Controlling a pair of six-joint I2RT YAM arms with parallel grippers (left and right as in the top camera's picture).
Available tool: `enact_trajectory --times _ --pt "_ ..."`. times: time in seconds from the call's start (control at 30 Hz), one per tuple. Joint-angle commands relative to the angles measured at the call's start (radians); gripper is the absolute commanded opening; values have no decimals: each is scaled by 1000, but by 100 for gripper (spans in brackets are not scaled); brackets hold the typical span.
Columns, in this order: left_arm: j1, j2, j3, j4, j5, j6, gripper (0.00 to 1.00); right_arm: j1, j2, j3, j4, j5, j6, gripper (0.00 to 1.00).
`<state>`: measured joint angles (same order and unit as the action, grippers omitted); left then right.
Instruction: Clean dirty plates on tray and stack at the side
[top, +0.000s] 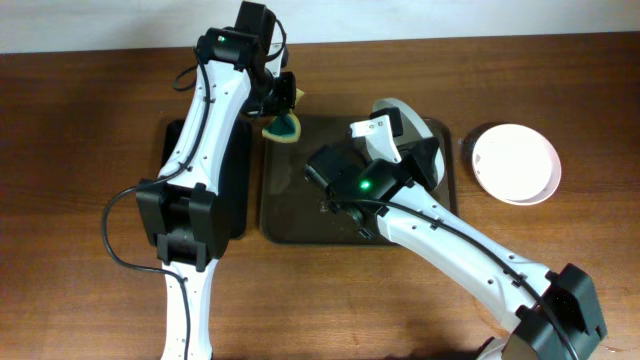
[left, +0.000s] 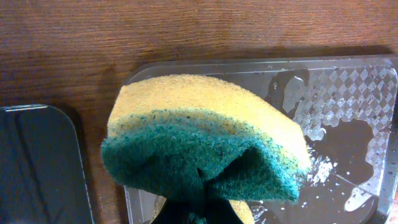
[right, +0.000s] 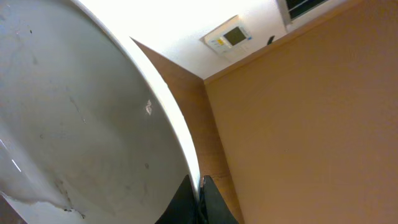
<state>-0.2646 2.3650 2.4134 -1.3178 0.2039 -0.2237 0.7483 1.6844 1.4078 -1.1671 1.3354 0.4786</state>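
The dark brown tray (top: 300, 200) lies mid-table and its wet, foamy surface shows in the left wrist view (left: 348, 124). My right gripper (top: 418, 140) is shut on the rim of a white plate (top: 408, 110) and holds it tilted on edge over the tray's far right part. In the right wrist view the fingers (right: 199, 202) pinch the rim of this plate (right: 74, 112), which bears faint grey marks. My left gripper (top: 283, 112) is shut on a yellow-and-green sponge (top: 285, 127) above the tray's far left corner. The sponge (left: 199, 137) hides the fingertips. White plates (top: 515, 163) rest on the table to the right.
A narrower black tray (top: 235, 180) lies left of the brown tray, partly under my left arm, and its corner shows in the left wrist view (left: 37, 162). My right arm crosses the tray's front right part. Bare wooden table lies around.
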Motion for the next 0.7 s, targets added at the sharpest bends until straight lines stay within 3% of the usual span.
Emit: enact_trajectory --times 0.0,0.13,0.23,0.33,0.37,0.4,0.47,0.53,0.57,0.67 --pt "-4 -8 9 -5 -19 16 0 4 -29 7 0 56 110 4" --pt "-4 -8 9 -6 -19 16 0 -108 -22 -4 18 -516 237 4" --pt "-4 -8 9 -4 -19 16 0 -274 13 -75 154 -975 237 4" --pt "-4 -8 9 -2 -19 16 0 -364 39 -220 324 -1167 237 4" --pt "-4 -8 9 -1 -19 16 0 -381 45 -272 370 -1199 236 8" --pt "-4 -8 9 0 -19 16 0 -390 45 -301 395 -1212 227 20" --pt "-4 -8 9 3 -19 16 0 -408 45 -311 425 -1236 107 37" --pt "-4 -8 9 3 -19 16 0 -449 47 -310 500 -1355 -80 48" --pt "-4 -8 9 4 -18 16 0 -493 58 -310 560 -1450 -203 50" --pt "-4 -8 9 7 -18 16 0 -589 114 -310 653 -1520 -382 49"
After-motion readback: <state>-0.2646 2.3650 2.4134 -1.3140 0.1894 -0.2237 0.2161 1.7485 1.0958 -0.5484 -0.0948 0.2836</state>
